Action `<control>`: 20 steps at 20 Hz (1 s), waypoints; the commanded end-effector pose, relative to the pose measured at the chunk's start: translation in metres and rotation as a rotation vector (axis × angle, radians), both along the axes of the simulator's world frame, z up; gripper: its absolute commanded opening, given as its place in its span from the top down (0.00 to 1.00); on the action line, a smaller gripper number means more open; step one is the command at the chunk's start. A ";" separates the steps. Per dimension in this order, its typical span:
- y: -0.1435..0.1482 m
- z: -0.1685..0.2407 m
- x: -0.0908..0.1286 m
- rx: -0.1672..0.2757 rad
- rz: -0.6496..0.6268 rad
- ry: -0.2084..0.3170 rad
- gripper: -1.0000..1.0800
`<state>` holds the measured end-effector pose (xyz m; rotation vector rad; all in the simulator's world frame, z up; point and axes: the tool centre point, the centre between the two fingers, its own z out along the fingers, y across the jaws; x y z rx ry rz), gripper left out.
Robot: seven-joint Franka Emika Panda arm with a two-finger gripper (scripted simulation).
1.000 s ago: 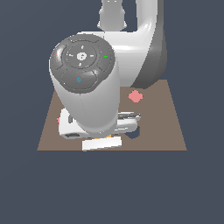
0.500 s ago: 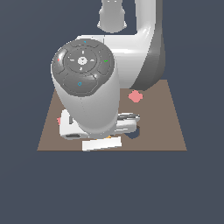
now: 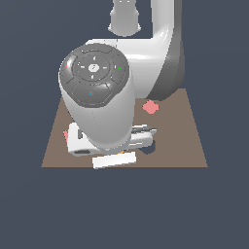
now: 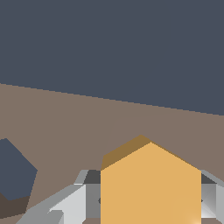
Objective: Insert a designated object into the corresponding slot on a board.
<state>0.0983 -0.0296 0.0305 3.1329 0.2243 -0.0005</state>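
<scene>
Exterior view: the arm's bulk hides much of the brown board (image 3: 189,141), leaving a red-pink piece (image 3: 151,107) exposed beyond it. Wrist view shows the pincer (image 4: 148,197) clamped on the orange hexagon block (image 4: 151,183) (lifted above the board), beside the dark hexagonal slot (image 4: 15,170).

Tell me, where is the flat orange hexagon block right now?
In the wrist view, the flat orange hexagon block sits between the gripper's grey fingers, above the brown board.
</scene>
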 end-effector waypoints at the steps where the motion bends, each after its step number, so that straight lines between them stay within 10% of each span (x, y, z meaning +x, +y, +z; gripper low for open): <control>1: 0.004 0.001 0.001 0.000 0.025 -0.001 1.00; 20: 0.075 0.007 -0.003 0.000 0.560 0.000 1.00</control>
